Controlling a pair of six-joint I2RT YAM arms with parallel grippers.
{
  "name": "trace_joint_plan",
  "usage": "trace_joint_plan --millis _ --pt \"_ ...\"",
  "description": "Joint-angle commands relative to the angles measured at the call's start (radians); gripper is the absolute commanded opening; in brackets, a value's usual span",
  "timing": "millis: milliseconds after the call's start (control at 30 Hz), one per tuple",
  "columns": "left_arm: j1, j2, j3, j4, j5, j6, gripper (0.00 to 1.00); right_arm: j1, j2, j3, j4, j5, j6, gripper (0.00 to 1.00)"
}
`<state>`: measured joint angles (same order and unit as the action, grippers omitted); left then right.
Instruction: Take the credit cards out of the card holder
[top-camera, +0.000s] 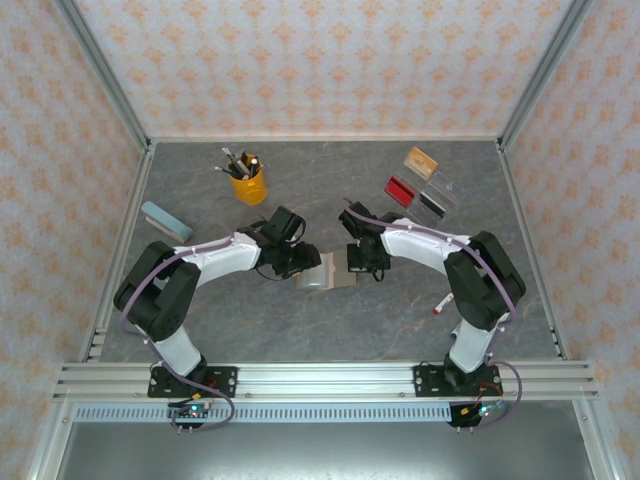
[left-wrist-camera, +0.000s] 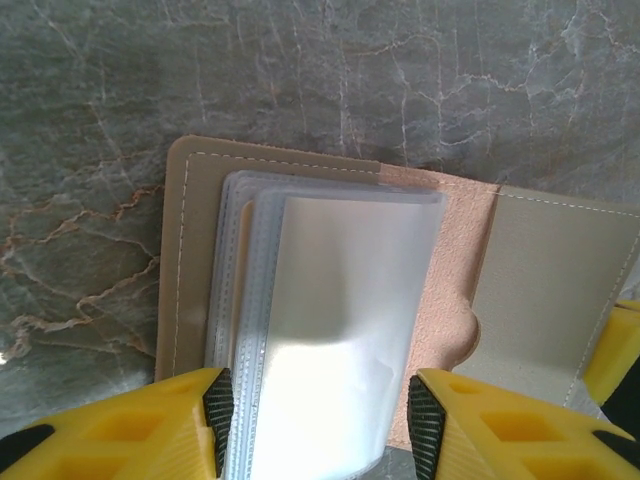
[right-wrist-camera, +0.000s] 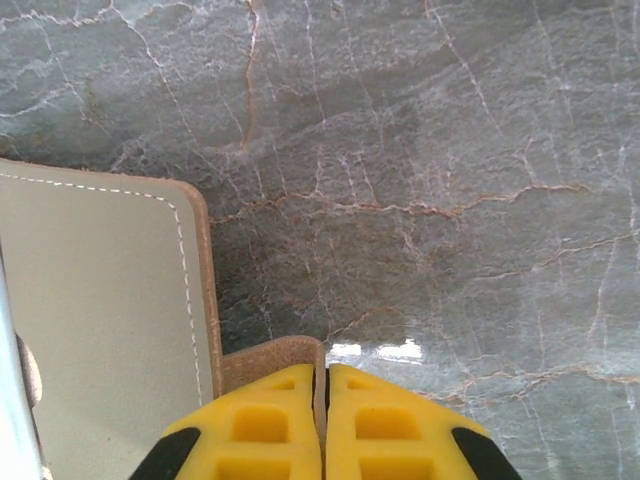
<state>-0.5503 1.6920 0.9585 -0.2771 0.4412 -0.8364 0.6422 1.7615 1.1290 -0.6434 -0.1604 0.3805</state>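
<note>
Top external: card holder (top-camera: 328, 275) lies open and flat on the grey marble desk (top-camera: 250, 320), between the two pincers. Left pincer (top-camera: 300, 265) sits at the holder's left half, right pincer (top-camera: 357, 262) at its right edge.

Left wrist: yellow fingers (left-wrist-camera: 215, 420) stand apart, one each side of the clear plastic sleeves (left-wrist-camera: 340, 300) fanned up from the holder's spine. Cannot tell if the pads press the sleeve edges. Top sleeve looks milky, no card visible through it.

Right wrist: jaws closed, pinching the tan rim of the holder's right cover (right-wrist-camera: 110, 330).

Credit cards (top-camera: 402, 190), tan-orange, red and black, lie well apart from the holder, beyond it and to its right, in a clear tray (top-camera: 445, 188). Yellow pen cup (top-camera: 248, 182) stands beyond the holder to its left.
</note>
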Motion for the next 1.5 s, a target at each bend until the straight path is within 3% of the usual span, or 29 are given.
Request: trace_joint_plan --millis 0,633,767,967,1067,1200,1467 --pt "-0.006 0.023 0.025 -0.018 0.007 0.019 0.54 -0.006 0.018 -0.014 0.005 0.021 0.003 0.07" --pt "-0.017 0.033 0.023 0.095 0.147 0.028 0.45 -0.005 0.026 -0.011 0.017 -0.008 0.006 0.07" --pt "-0.018 0.044 0.035 0.088 0.162 0.038 0.51 -0.006 0.026 -0.011 0.018 -0.011 0.006 0.07" --pt "-0.037 0.055 0.059 0.078 0.181 0.053 0.71 -0.005 0.028 -0.012 0.022 -0.015 0.006 0.07" --pt "-0.039 0.058 0.056 0.108 0.205 0.043 0.73 -0.006 0.029 -0.012 0.022 -0.018 0.007 0.07" --pt "-0.039 0.056 0.057 0.133 0.221 0.036 0.7 -0.006 0.029 -0.014 0.022 -0.019 0.007 0.07" --pt "-0.039 0.046 0.057 0.139 0.22 0.043 0.55 -0.006 0.027 -0.017 0.029 -0.027 0.007 0.07"
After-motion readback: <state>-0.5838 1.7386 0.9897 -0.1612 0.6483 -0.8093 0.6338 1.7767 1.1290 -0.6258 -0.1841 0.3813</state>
